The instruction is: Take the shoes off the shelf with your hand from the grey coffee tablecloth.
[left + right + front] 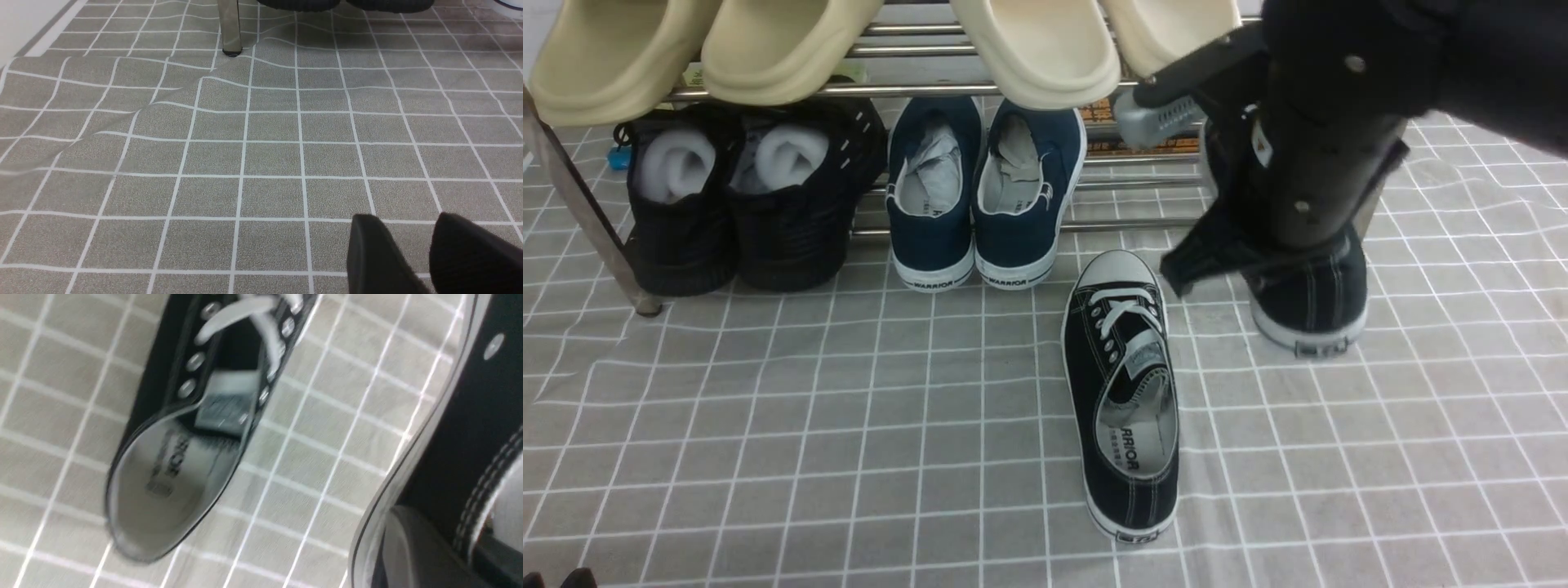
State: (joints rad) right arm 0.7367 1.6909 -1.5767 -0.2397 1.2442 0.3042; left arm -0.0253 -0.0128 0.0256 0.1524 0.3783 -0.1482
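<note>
One black canvas shoe (pixel 1123 408) with white laces lies on the grey checked tablecloth (pixel 768 425), toe toward the shelf (pixel 915 88). It also shows in the right wrist view (pixel 179 437). My right gripper (pixel 1258 261) is shut on the side wall of the second black shoe (pixel 1311 302), with one finger (pixel 408 547) outside and one inside. That shoe is in front of the shelf's right end, heel toward me; I cannot tell if its sole touches the cloth. My left gripper (pixel 412 253) is open and empty over bare cloth.
Navy sneakers (pixel 984 196) and all-black knit shoes (pixel 743 204) stand on the shelf's lower tier. Beige slippers (pixel 792 45) rest on the upper bars. The shelf's left leg (pixel 229 28) stands on wrinkled cloth.
</note>
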